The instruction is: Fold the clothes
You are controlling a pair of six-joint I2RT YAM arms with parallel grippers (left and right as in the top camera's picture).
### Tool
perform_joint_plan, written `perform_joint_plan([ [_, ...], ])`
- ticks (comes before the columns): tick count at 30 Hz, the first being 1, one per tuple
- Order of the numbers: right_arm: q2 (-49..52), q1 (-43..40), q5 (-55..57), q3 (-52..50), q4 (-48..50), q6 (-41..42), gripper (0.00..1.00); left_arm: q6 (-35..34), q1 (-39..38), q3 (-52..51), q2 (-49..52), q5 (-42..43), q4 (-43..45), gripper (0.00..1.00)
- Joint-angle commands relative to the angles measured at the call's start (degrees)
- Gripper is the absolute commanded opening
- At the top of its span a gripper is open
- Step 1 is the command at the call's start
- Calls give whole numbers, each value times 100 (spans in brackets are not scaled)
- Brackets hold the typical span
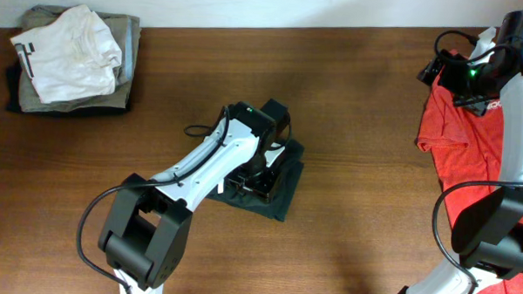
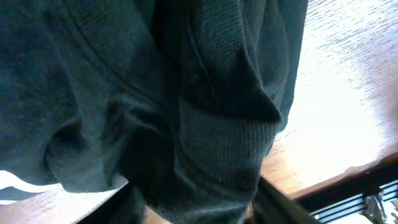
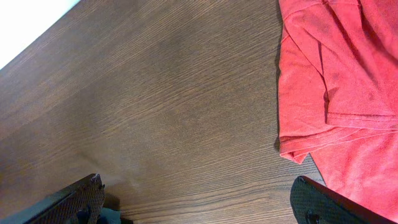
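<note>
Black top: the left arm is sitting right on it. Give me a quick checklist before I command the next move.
1. Black top gathered into a compact folded bundle: ok.
2. Left gripper hold on it: cannot tell, because fabric fills the left wrist view.
3. Right gripper open and empty over the table: ok.
4. Red garment lying apart from the bundle: ok.
5. Folded pile well away at the far corner: ok.

dark greenish-black top of thin fabric (image 2: 124, 93) fills most of the frame in bunched folds, with a ribbed hem band (image 2: 227, 140) doubled over near the middle. a white strip (image 2: 15, 186) shows at lower left. the brown wooden table (image 2: 336, 112), brightly lit, lies at the right.
</note>
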Motion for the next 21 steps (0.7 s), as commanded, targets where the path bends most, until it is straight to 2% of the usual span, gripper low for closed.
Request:
perform_joint_plan([
  [1, -46, -9, 50, 50, 2, 0, 99, -17, -50, -50, 57, -52, 15, 28],
  [2, -46, -9, 50, 48, 2, 0, 99, -17, -50, -50, 57, -55, 17, 8],
  [3, -46, -9, 50, 48, 2, 0, 99, -17, -50, -50, 57, -55, 15, 1],
  [7, -46, -9, 50, 50, 2, 0, 99, -17, -61, -4, 52, -42, -378, 0],
  [10, -46, -9, 50, 50, 2, 0, 99, -15, -79, -4, 42, 306, -835, 1],
  [21, -46, -9, 50, 50, 2, 0, 99, -20, -640, -240, 46, 450, -514, 4],
])
